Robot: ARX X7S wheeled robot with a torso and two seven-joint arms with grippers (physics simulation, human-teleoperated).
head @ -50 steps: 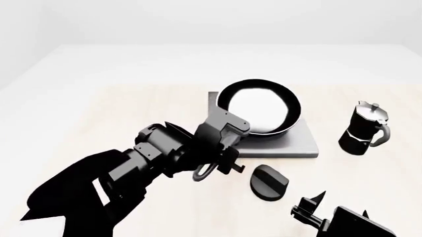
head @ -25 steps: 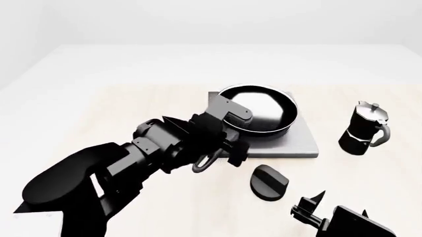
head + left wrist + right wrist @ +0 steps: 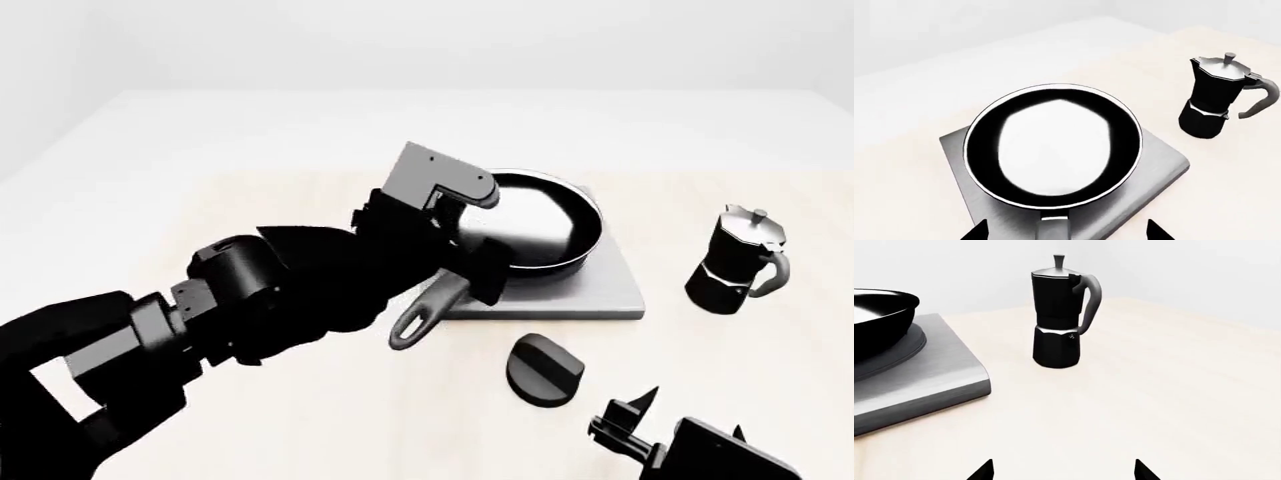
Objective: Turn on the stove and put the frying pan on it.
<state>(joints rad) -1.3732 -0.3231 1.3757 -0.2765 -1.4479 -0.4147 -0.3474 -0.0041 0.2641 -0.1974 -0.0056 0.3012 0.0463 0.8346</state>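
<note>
The frying pan [image 3: 534,225] sits on the grey stove [image 3: 601,292], its long handle [image 3: 424,315] sticking out over the plate's front left corner onto the table. The round black knob [image 3: 545,370] lies on the table in front of the stove. My left gripper [image 3: 477,265] hangs open above the handle's root, holding nothing. In the left wrist view the pan [image 3: 1054,147] fills the stove [image 3: 1157,175], with the left gripper [image 3: 1064,232] spread wide on either side of the handle. My right gripper [image 3: 627,422] is open and empty at the front right; its wrist view shows the gripper [image 3: 1062,472] over bare table.
A black moka pot [image 3: 738,260] stands upright to the right of the stove; it also shows in the left wrist view [image 3: 1211,97] and the right wrist view [image 3: 1061,315]. The light wooden table [image 3: 200,220] stretches left of the stove.
My left gripper has let go of the pan handle and risen up and back toward the pan. The handle now lies uncovered. The right arm has not moved.
</note>
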